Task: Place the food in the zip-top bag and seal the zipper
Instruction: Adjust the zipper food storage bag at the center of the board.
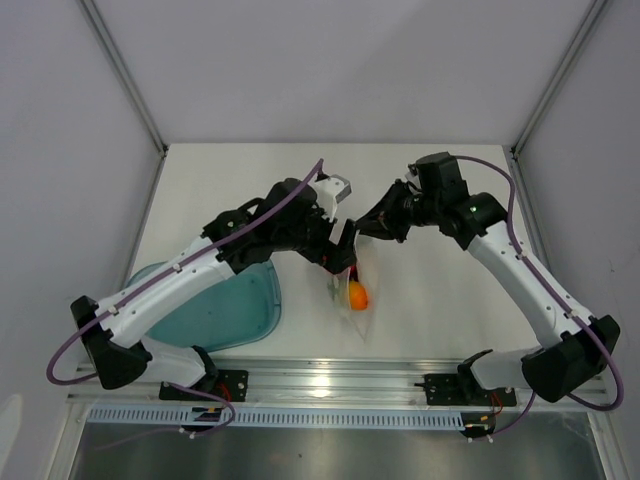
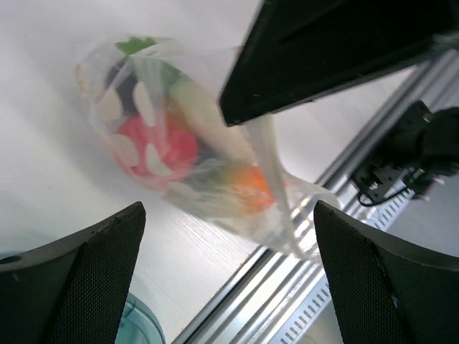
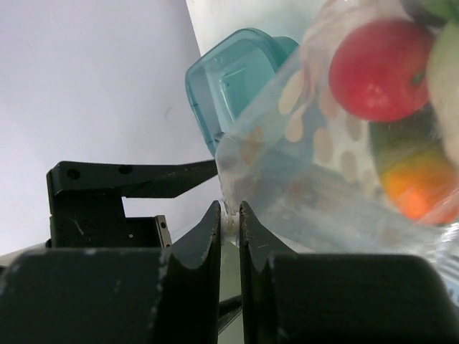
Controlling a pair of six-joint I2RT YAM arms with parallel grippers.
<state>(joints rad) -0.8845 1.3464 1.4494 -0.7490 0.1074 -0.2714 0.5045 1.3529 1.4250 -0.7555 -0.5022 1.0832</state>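
The zip-top bag (image 1: 354, 314) is hanging from the right gripper with the food inside. The overhead view is showing an orange piece (image 1: 357, 295) and only a glimpse of a red fruit, while the wrist cameras are showing the red fruit (image 3: 373, 68) clearly. The right gripper (image 3: 230, 222) is pinching the bag's edge, and the left gripper (image 2: 228, 215) is gaping wide, grasping nothing.

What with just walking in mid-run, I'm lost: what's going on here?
The right gripper is pinched shut on an edge of the zip-top bag, which already holds the food. The left gripper is open close by, gripping nothing. The teal tray sits by the left arm. Whether the bag is sealed, I cannot tell.
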